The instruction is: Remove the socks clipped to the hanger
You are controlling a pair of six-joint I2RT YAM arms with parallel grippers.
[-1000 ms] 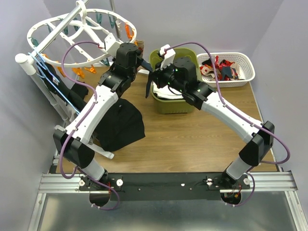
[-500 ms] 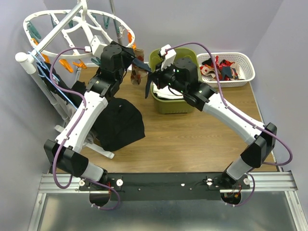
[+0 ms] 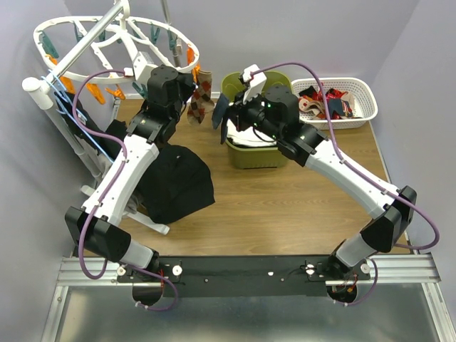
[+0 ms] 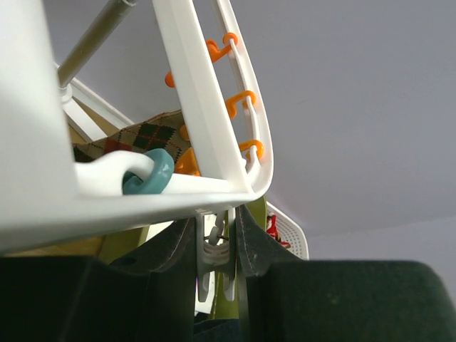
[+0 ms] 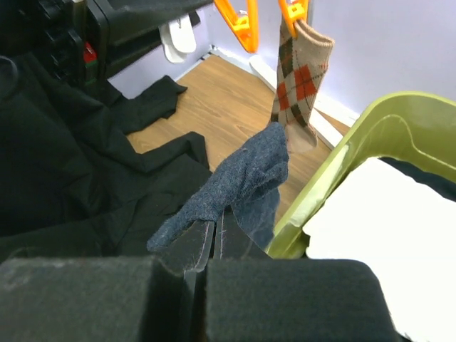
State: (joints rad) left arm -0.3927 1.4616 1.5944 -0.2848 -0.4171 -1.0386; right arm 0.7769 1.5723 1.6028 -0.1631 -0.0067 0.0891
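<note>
Socks are nearly all off the hanger [image 4: 192,92], which sits at the upper left of the overhead view. The only one I can see clipped is an argyle sock [image 3: 201,92], dangling from an orange clip [image 3: 191,55] on the rim's right side, just left of the green bin [image 3: 251,153]. Teal and orange clips elsewhere on the frame look bare, though the far side is hard to read.

The right end effector [image 5: 216,231] is closed on a dark grey sock [image 5: 235,174], which droops free between the argyle sock and the bin's near wall with no clip touching it. The left end effector [image 4: 215,235] is clamped on a whitish clip just under the hanger's rim, the one the grey sock was just pulled from.

The step in hand looks like putting the grey sock away. A white mesh basket [image 3: 349,122] at the upper right of the overhead view already has red and dark socks in it, so that is the likely drop point.

- Carry the sock high enough to clear the bin's rim, so its loose end does not catch there or brush the argyle sock.
- Open the right jaws only once the sock hangs over the basket's middle, since limp fabric can drape over a wall and slide onto the tabletop [image 3: 285,206].
- Ease the left grip off the clip gently, because a swinging frame would make the argyle sock harder to reach.
- Pull that sock downward from near the clip, not from the toe.
</note>
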